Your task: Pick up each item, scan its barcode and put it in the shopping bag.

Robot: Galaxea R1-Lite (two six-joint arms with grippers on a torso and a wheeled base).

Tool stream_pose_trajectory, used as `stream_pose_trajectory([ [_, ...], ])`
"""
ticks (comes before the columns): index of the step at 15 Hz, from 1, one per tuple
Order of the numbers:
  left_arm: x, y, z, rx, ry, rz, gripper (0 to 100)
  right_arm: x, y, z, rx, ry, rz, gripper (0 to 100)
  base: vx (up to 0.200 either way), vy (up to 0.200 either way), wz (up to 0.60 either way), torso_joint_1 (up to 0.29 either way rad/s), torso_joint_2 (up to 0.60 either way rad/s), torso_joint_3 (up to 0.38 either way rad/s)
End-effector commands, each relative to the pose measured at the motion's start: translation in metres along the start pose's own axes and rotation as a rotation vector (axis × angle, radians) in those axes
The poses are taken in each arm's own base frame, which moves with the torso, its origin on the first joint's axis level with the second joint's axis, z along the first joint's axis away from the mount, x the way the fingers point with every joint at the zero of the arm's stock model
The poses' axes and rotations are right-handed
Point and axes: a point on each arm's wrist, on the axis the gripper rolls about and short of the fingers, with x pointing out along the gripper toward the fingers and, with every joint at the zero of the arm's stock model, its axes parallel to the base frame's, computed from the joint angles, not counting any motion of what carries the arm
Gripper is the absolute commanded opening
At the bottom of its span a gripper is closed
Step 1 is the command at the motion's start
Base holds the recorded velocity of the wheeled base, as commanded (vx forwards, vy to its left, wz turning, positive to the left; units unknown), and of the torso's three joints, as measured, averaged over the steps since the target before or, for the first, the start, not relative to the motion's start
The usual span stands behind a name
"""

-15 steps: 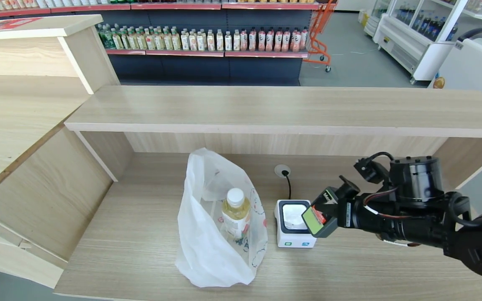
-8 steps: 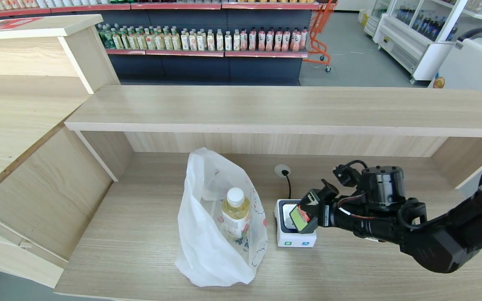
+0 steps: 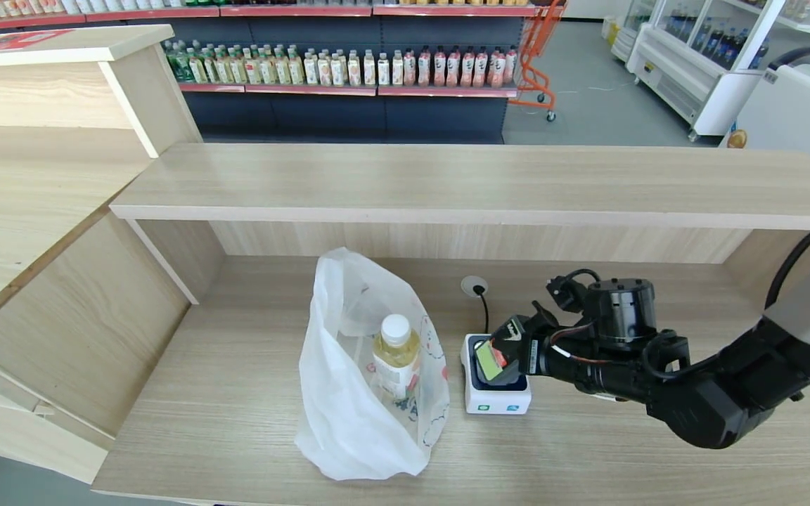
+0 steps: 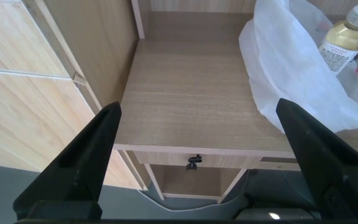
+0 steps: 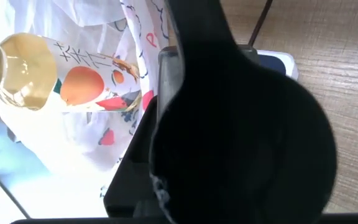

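Scan step: gripping small green packet (image 3: 488,367) in right end effector (image 3: 507,351), just above scanner (image 3: 496,406) on desk (image 3: 236,393). Keep barcode side facing window, steady, low; then over to bag (image 3: 349,422) w/ bottle (image 3: 396,351). Shifted left vs 1 s ago, from scanner's right edge. Left end effector (image 4: 197,109) spread wide.

Small flat green packet (image 3: 489,365), red patch at one end: tilted, pinched in right gripper (image 3: 503,351), just above white scanner (image 3: 496,404). White shopping bag (image 3: 349,422) left of scanner, standing open. Yellow-drink bottle (image 3: 396,355), white cap, upright inside.
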Motion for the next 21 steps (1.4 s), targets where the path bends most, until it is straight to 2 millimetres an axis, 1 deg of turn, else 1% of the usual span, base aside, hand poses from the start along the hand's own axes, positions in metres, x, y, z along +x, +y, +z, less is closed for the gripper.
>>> stream_pose_trajectory([
  [1,0.000,0.000,0.000,0.000,0.000,0.001,100,-0.004,0.008,0.009,0.027,-0.042,0.026,0,0.000,0.000,0.00,0.000,0.00,0.000],
  [2,0.000,0.000,0.000,0.000,0.000,0.001,100,-0.023,0.024,0.028,0.122,-0.110,0.070,0,0.000,0.000,0.00,0.000,0.00,0.000],
  [3,0.000,0.000,0.000,-0.001,0.000,0.001,100,-0.044,0.034,0.036,0.146,-0.136,0.095,0,0.000,0.000,0.00,0.000,0.00,0.000],
  [5,0.000,0.000,0.000,0.000,0.000,0.001,100,-0.084,0.045,0.045,0.142,-0.148,0.101,0,0.000,0.000,0.00,0.000,0.00,0.000],
  [6,0.000,0.000,0.000,-0.001,0.000,0.001,100,-0.097,0.048,0.046,0.142,-0.145,0.099,0,0.000,0.000,0.00,0.000,0.00,0.000],
  [7,0.000,0.000,0.000,0.000,0.000,0.001,100,-0.117,0.053,0.049,0.141,-0.144,0.105,0,0.000,0.000,0.00,0.000,0.00,0.000],
  [8,0.000,0.000,0.000,0.000,0.000,0.001,100,-0.127,0.055,0.047,0.142,-0.132,0.105,0,0.000,0.200,0.00,0.002,0.00,0.007],
  [10,0.000,0.000,0.000,-0.001,0.000,0.001,100,-0.140,0.058,0.042,0.145,-0.104,0.104,0,0.000,0.200,0.00,-0.005,0.00,0.002],
  [12,0.000,0.000,0.000,0.000,0.000,0.000,100,-0.146,0.062,0.035,0.142,-0.055,0.119,0,0.000,0.200,0.00,0.017,0.00,-0.002],
  [15,0.000,0.000,0.000,-0.009,0.000,0.000,100,-0.141,0.073,0.025,0.123,0.011,0.145,0,0.000,0.000,0.00,0.000,0.00,0.000],
  [16,0.000,0.000,0.000,-0.009,0.000,0.000,100,-0.137,0.076,0.020,0.115,0.048,0.150,0,0.000,0.000,0.00,0.000,0.00,0.000],
  [17,0.000,0.000,0.000,-0.009,0.000,0.000,100,-0.133,0.078,0.010,0.078,0.116,0.137,0,0.000,0.000,0.00,0.000,0.00,0.000],
  [19,0.000,0.000,0.000,-0.009,0.000,0.001,100,-0.122,0.074,-0.008,0.007,0.215,0.106,0,0.000,0.000,0.00,0.000,0.00,0.000],
  [21,0.000,0.000,0.000,-0.009,0.000,0.001,100,-0.109,0.070,-0.018,-0.073,0.267,0.096,0,0.000,0.000,0.00,0.000,0.00,0.000],
])
